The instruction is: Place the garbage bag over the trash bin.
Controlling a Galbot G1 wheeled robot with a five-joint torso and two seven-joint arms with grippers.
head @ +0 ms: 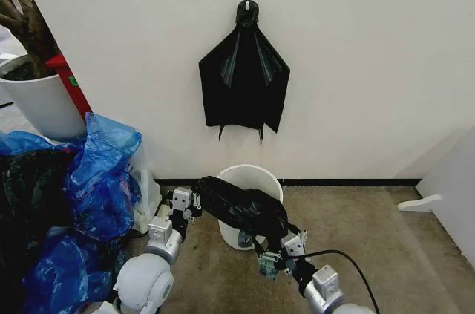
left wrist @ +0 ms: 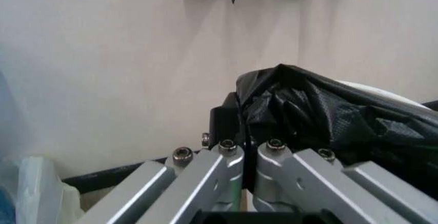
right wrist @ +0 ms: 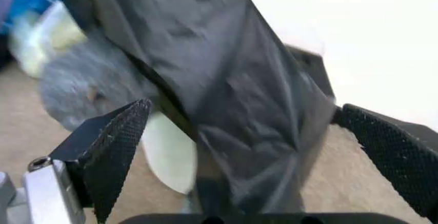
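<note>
Brown floor by white wall: glossy black plastic garbage bag bunched across front rim of round white plastic trash bin, not yet spread. Left end effector clenched on bag; right end effector released, fingers straddling bag.

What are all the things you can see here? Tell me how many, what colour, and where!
garbage bag: one, black, draped across the bin's front rim, held by the left hand only.
trash bin: one, white, on the floor by the wall.
black bunch: one, hanging on a wall hook above the bin.
blue bags: a heap, blue, on the left.
planter pot: one, white, far left.
left hand: one, shut on the bag's left end.
right hand: one, open, bag between its pads.
</note>
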